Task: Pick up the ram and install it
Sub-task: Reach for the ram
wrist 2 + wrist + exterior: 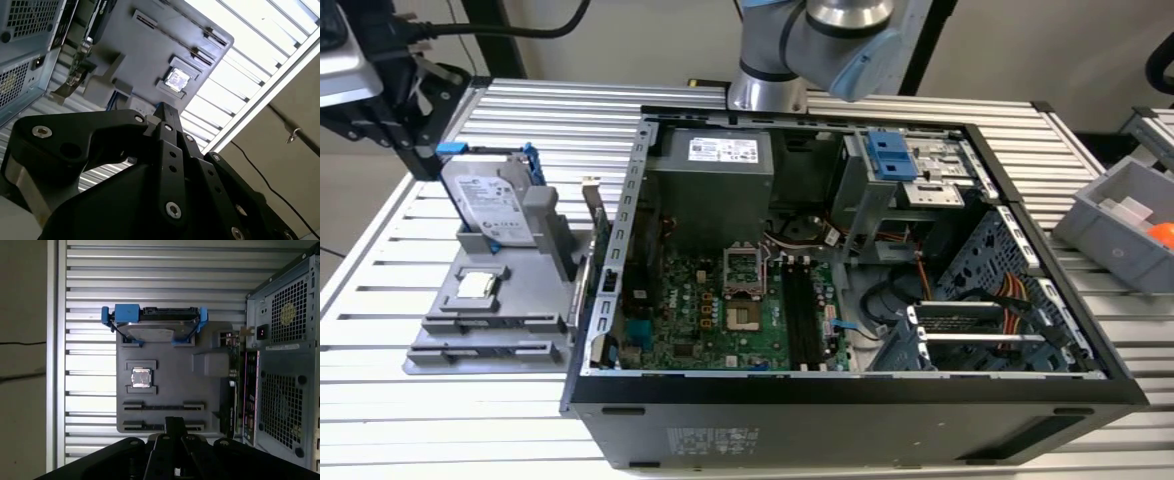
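My gripper (175, 423) hangs high above the grey fixture plate (170, 385) that lies beside the open computer case (854, 400). Its black fingers (167, 125) are pressed together and nothing shows between them. The ram is on the plate. Two long holder slots (163, 405) on the plate, nearest the fingertips, each hold a thin dark ram stick. On the green motherboard (707, 320) inside the case run the long black memory slots (807, 315). In the exterior view the arm (827, 40) rises behind the case.
A silver hard drive in a blue frame (152, 325) stands at one end of the plate, with a small square silver chip (140, 377) beside it. A green card (233, 390) stands on edge between plate and case. A grey bin (1127, 225) sits at the exterior view's right.
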Controlling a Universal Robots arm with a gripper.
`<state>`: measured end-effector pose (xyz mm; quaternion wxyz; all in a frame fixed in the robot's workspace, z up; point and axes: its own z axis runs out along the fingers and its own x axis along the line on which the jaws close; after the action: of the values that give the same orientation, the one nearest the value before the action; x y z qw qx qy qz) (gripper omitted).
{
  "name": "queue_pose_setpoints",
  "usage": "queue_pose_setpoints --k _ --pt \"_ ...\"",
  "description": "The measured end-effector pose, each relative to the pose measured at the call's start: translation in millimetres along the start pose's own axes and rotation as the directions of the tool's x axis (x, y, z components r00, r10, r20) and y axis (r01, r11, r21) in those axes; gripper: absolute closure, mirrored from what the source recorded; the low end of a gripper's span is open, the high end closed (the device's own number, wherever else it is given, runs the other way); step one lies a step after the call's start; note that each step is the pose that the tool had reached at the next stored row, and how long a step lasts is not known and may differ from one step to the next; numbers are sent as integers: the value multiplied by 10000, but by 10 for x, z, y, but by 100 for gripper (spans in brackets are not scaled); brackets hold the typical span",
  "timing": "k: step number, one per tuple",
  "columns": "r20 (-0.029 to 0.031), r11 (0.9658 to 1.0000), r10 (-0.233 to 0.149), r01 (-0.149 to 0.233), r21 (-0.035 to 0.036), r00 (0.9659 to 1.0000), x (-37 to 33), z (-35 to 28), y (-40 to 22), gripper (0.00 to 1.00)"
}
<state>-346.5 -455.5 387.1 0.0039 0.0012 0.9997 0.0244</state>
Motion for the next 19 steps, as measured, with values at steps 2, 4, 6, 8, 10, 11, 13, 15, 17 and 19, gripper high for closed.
queue_pose_setpoints --k 2,4,6,8,10,11,13,15,17,19 --pt "-1 10000 0 0 0 10000 0 0 -18 100" --pt "-3 10000 0 0 0 10000 0 0 -34 100" --pt "-6 10000 0 0 0 10000 0 0 -51 100" --pt "-8 10000 0 0 0 10000 0 0 -67 100" --pt "-10 10000 0 0 0 10000 0 1 -84 100" --pt "-11 10000 0 0 0 10000 0 1 -93 100" --pt "-13 10000 1 -1 1 10000 0 0 -111 100" --pt "-15 10000 1 -1 0 10000 0 1 -129 100" --pt "-17 10000 1 -1 0 10000 0 1 -146 100" --pt "-21 10000 1 -1 0 10000 0 1 -163 100"
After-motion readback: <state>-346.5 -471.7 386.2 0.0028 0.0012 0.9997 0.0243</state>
